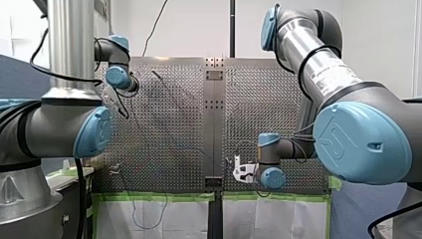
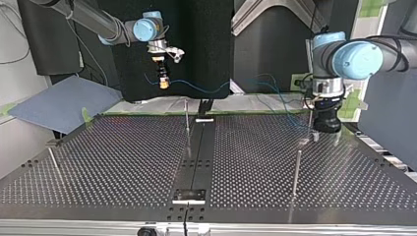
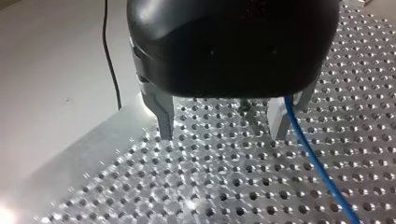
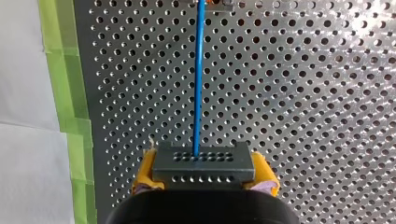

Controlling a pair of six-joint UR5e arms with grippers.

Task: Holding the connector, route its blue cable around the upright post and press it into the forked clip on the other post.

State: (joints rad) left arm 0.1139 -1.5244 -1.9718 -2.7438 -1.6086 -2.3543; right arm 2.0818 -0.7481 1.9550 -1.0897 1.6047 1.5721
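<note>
Grey connector [image 4: 204, 164], perforated face, one item: clamped between the yellow pads [image 4: 145, 170] of my right hand [image 4: 204, 171]. Its long axis runs across the hand, pad to pad. The cabled face points straight ahead, away from the hand.

Blue cable [image 4: 198, 74], one length: leaves the connector's face and runs straight ahead over the perforated steel bench [image 4: 303, 93]. In the top view the right hand hangs high over the bench's far edge at the view's left, and the cable sags from it across to the view's right.

My left hand [image 3: 222, 123], black, metal fingers [image 3: 163, 114]: spread wide, tips high over the bench, with the cable passing just beside one finger.

Upright post [image 2: 296, 169]: thin rod standing on the bench at the top view's right, nearer the camera than the left hand.
</note>
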